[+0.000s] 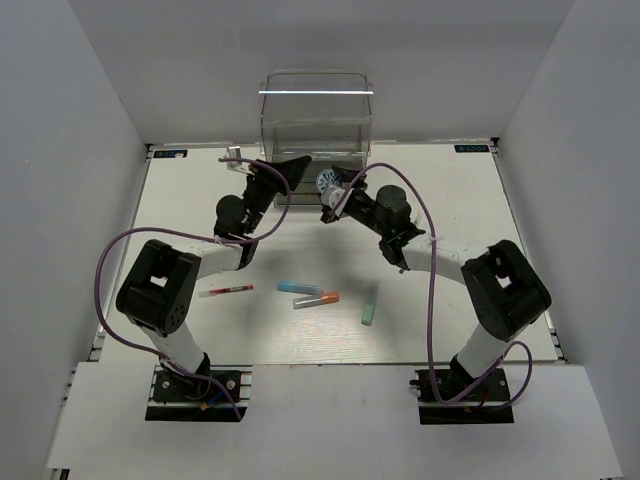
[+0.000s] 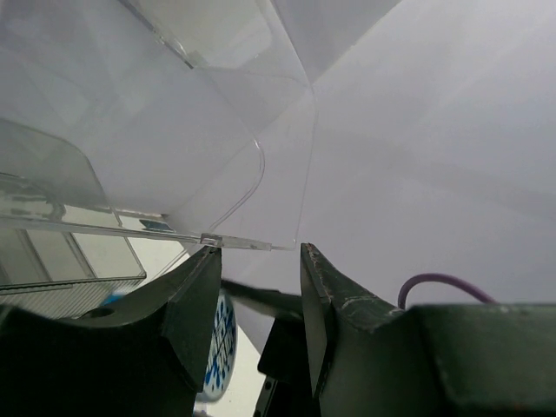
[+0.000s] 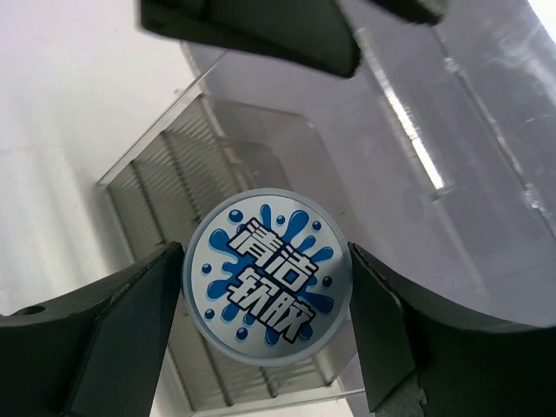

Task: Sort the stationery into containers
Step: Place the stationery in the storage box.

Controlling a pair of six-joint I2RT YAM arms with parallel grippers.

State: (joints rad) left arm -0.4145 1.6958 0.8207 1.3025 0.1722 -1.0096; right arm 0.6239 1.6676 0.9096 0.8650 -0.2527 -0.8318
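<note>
My right gripper (image 1: 335, 192) is shut on the round blue-and-white patterned tub (image 3: 268, 289), holding it in front of the clear drawer unit (image 1: 316, 125). The tub also shows in the top view (image 1: 328, 183). The ribbed drawers (image 3: 169, 178) lie behind it. My left gripper (image 2: 261, 254) is open and empty, its fingertips at a clear plastic edge (image 2: 234, 242) of the unit. It sits just left of the tub in the top view (image 1: 290, 168). A thin red pen (image 1: 226, 291), light-blue marker (image 1: 298, 287), grey orange-tipped marker (image 1: 316, 299) and pale-green marker (image 1: 369, 306) lie on the table. The purple pens are out of view.
White walls enclose the table (image 1: 450, 200) on three sides. The left gripper's dark fingers (image 3: 261, 26) show at the top of the right wrist view, close above the tub. Purple cables loop from both arms.
</note>
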